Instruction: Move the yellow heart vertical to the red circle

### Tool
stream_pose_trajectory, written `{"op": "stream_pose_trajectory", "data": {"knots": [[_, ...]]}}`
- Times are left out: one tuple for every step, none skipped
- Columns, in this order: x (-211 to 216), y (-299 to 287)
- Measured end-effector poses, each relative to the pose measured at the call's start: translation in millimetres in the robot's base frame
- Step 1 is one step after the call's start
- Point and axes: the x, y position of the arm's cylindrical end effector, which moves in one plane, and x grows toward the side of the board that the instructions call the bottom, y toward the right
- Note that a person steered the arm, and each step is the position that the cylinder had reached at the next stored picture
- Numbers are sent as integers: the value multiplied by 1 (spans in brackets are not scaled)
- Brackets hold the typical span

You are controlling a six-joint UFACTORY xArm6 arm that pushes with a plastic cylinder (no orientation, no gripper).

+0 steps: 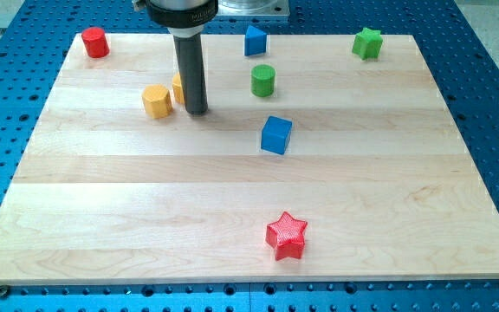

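The red circle [95, 42] stands at the board's top left corner. A yellow block [178, 87], mostly hidden behind my rod, sits left of centre near the view's top; its shape cannot be made out. My tip [197, 112] rests on the board just right of and touching or nearly touching this block. A second yellow block [156, 100], hexagon-like, sits just left of it.
A green cylinder [262, 80], a blue cube [276, 135], a blue block [255, 40] at the top, a green star [367, 42] at the top right and a red star [286, 236] near the bottom lie on the wooden board [102, 199].
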Motion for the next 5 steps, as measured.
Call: {"op": "stream_pose_trajectory", "data": {"knots": [[0,31],[-22,50],[-26,8],[-34,-8],[-54,-16]]}}
